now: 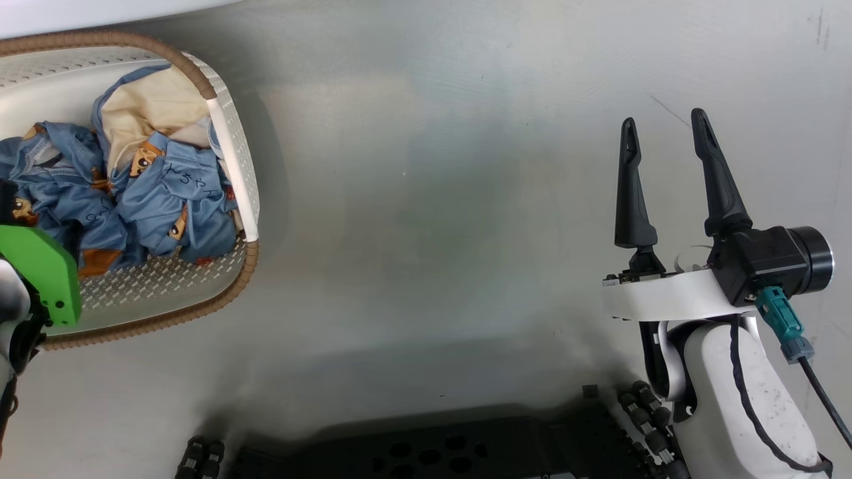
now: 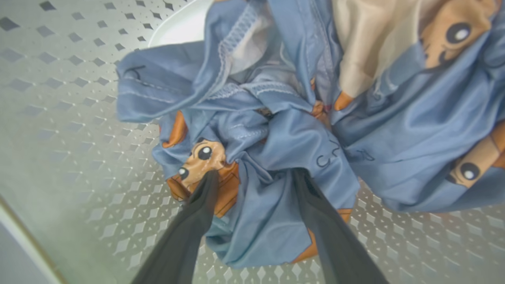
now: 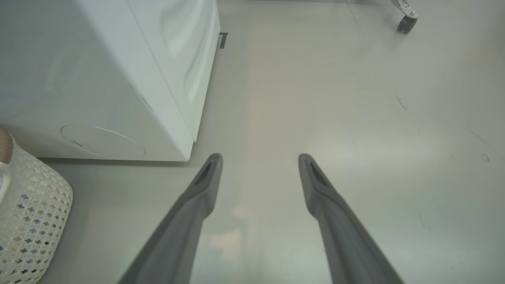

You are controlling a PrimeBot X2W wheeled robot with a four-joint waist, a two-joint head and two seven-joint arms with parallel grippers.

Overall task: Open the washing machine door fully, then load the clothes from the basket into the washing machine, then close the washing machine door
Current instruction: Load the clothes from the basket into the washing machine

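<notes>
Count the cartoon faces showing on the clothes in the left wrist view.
3 on the clothes: one left of centre, one top right, one at the right edge. Folds may hide more.

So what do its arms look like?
Its right gripper and left gripper: two long, tapering dark fingers each. The right arm is white, with a black camera block and teal plug on a black cable. The left arm has a green plate.

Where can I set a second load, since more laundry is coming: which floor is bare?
The floor between the basket and the right hand is bare, as is the stretch ahead of that hand, right of the washing machine in its wrist view. The basket is crowded: clothes heaped inside, left hand open among them.
</notes>
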